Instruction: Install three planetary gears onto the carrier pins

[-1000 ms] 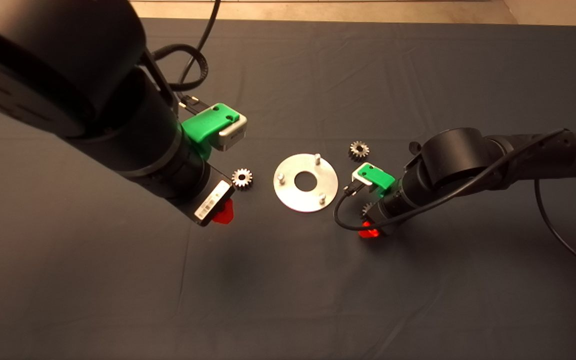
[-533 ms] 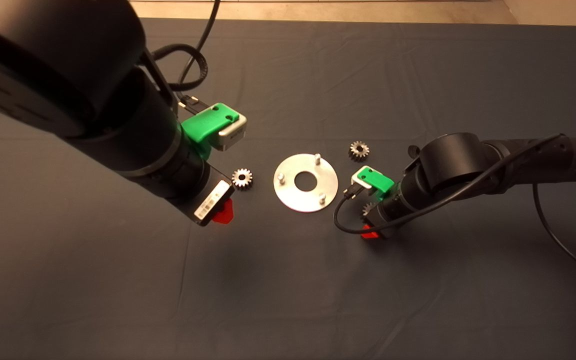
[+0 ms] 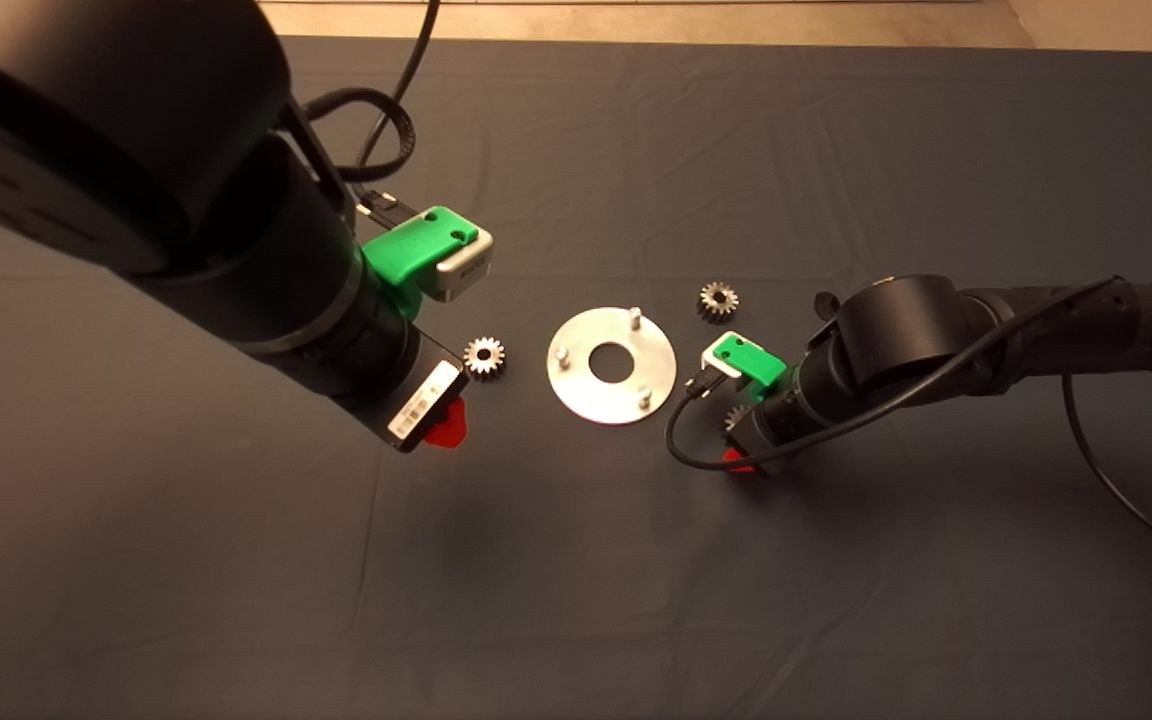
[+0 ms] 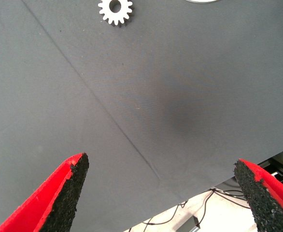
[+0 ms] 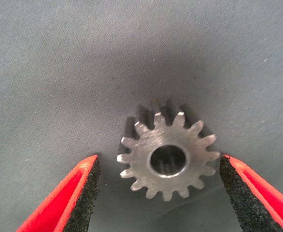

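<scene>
Step in hand, by the look of it: first pick-up. Right gripper [image 5: 158, 193] down low over a gear [image 5: 166, 153] lying flat on the mat [image 3: 576, 560], just off the disc's [image 3: 611, 365] right side. Jaws apart, one pad [image 5: 86, 198] on each flank of the gear, neither touching the teeth. Nothing gripped.

Left gripper [image 4: 163, 198] hanging above bare mat on the disc's left side, fingers spread wide, empty. Second gear [image 3: 484, 356] flat between it and the disc. Third gear [image 3: 719, 300] beyond the right arm, near the disc's far right edge.

All three pins [image 3: 634, 316] bare. No gear mounted so far.

Next move, as a guess: close squarely on the tooth tips, lift level, carry across to the nearest pin, line bore over stud. Small bore, thin pin, so little room for tilt.

Now, the views. From the head camera, the whole layout: disc, three pins, two gears in the open. Gear under the right gripper nearly lost there, only a sliver of teeth peeking past the wrist, fingers mostly hidden. From the right wrist, that same gear filling the frame, bore showing, gap to the left pad alone plain. From the left wrist, the second gear [image 4: 115, 9] at the frame edge and the sheer width of that open gripper.
</scene>
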Robot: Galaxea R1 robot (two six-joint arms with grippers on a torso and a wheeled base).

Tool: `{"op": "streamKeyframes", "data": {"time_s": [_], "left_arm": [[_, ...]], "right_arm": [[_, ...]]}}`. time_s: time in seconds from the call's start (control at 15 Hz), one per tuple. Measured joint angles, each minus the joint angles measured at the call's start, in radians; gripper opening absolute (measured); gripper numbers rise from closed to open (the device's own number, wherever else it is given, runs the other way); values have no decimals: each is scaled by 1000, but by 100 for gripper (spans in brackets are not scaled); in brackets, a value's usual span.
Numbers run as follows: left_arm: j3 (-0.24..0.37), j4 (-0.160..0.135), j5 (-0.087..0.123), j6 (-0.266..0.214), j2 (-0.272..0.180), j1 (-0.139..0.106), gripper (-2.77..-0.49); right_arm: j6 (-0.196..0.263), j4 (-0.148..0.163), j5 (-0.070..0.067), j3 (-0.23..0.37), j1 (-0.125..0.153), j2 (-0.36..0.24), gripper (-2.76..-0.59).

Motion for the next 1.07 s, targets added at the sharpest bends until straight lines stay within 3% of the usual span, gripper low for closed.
{"op": "streamKeyframes", "data": {"time_s": [0.4,1.07], "left_arm": [[0,0,0,0,0,0,-109],[0,0,0,0,0,0,-109]], "right_arm": [[-15,-28,0,0,0,0,-184],[-19,-36,4,0,-3,0,-224]]}}
